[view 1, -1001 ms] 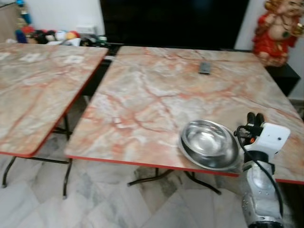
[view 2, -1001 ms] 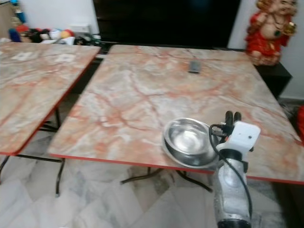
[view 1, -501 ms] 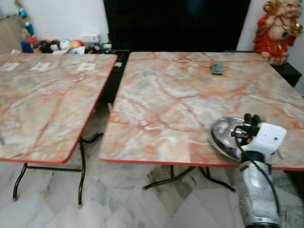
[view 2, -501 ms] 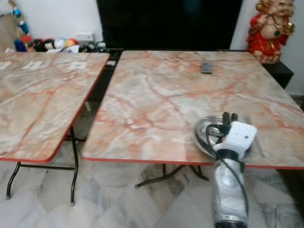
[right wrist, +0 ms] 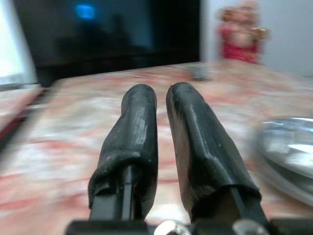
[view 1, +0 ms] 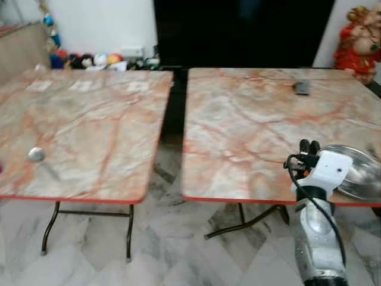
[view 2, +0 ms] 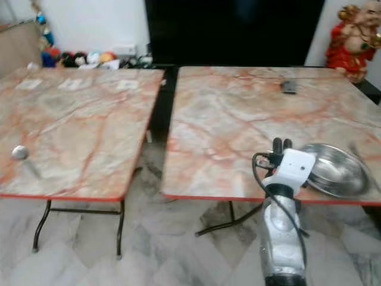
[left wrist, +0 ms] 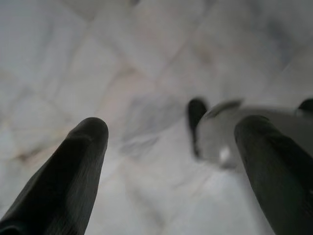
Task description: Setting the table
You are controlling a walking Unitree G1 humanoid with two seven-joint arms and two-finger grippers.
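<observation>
A shiny steel bowl (view 2: 333,170) rests near the front edge of the right marble-patterned table (view 1: 250,125), also seen as a blurred rim of the bowl (right wrist: 288,152). My right gripper (view 2: 281,143) is raised over that table's front edge, just left of the bowl and apart from it. Its fingers (right wrist: 139,122) are shut with nothing between them. My left gripper (left wrist: 171,147) hangs open above the tiled floor. A small silvery spoon (view 1: 36,154) lies on the left table (view 1: 89,131).
A dark remote (view 1: 302,87) lies at the far side of the right table. A narrow gap (view 1: 172,119) separates the two tables. A red statue (view 1: 359,44) stands at the back right, toys (view 1: 83,61) at the back left. Grey tiled floor (view 1: 178,250) lies in front.
The whole view has swung to the left, bringing more of the left table in. The bowl, earlier left of my right gripper, now sits to its right.
</observation>
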